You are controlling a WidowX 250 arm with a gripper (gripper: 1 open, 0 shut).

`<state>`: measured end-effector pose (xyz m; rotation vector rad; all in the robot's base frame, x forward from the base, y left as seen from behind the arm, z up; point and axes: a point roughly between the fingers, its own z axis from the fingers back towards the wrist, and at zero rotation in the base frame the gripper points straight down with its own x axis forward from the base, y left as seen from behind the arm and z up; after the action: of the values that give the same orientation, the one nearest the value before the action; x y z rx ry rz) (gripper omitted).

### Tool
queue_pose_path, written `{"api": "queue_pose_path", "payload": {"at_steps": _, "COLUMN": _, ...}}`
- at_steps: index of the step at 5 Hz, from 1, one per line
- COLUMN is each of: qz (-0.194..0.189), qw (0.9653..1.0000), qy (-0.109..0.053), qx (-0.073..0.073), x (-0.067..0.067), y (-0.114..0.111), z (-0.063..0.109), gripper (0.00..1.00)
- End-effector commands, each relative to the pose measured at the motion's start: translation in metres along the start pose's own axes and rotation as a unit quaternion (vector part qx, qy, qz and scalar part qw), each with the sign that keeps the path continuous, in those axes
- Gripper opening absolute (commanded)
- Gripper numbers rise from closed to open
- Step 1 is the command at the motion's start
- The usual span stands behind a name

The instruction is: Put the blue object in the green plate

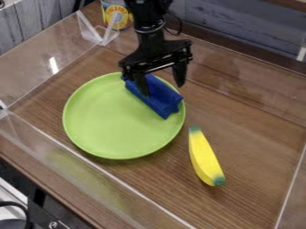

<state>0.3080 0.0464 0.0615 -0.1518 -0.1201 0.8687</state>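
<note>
**A:** Only one view to go through, the camera looking down on the table from the front. Where was the block?

**B:** The blue block (153, 97) lay just above the middle of the frame, on the upper right edge of the green plate (107, 125). Most of it seemed to rest on the plate, with its lower right end reaching over the rim toward the wooden table (245, 116).

**A:** And the gripper?

**B:** The gripper (156, 79) hung straight down from the black arm (148, 22) at the top centre, its fingers spread wide on either side of the block's upper end. I could not tell whether a fingertip touched the block; nothing looked clamped.

**A:** So which step was that?

**B:** I judged it the release, at the tail of the placing. The block sat in the plate, though off to one edge and not in the middle.

**A:** What did the next move call for?

**B:** A clean lift straight up, I'd say, keeping the fingers apart so neither one caught the block and dragged it off the rim. If the overhang counted as a miss, a short nudge toward the lower left would have seated it fully.

**A:** Anything else nearby?

**B:** A yellow banana (206, 157) lay at the lower right, close beside the plate, and clear plastic walls (48, 54) ringed the table
</note>
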Motion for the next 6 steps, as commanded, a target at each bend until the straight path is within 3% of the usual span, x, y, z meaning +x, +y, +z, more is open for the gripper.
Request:
{"api": "queue_pose_path", "payload": {"at_steps": 1, "qz": 0.003, "qw": 0.9997, "qy": -0.019, "qx": -0.018, "x": 0.006, "y": -0.003, "z": 0.013, "gripper": 1.00}}
{"api": "queue_pose_path", "payload": {"at_steps": 6, "qz": 0.026, "qw": 0.9994, "qy": -0.023, "qx": 0.002, "x": 0.007, "y": -0.006, "z": -0.022, "gripper": 1.00}}
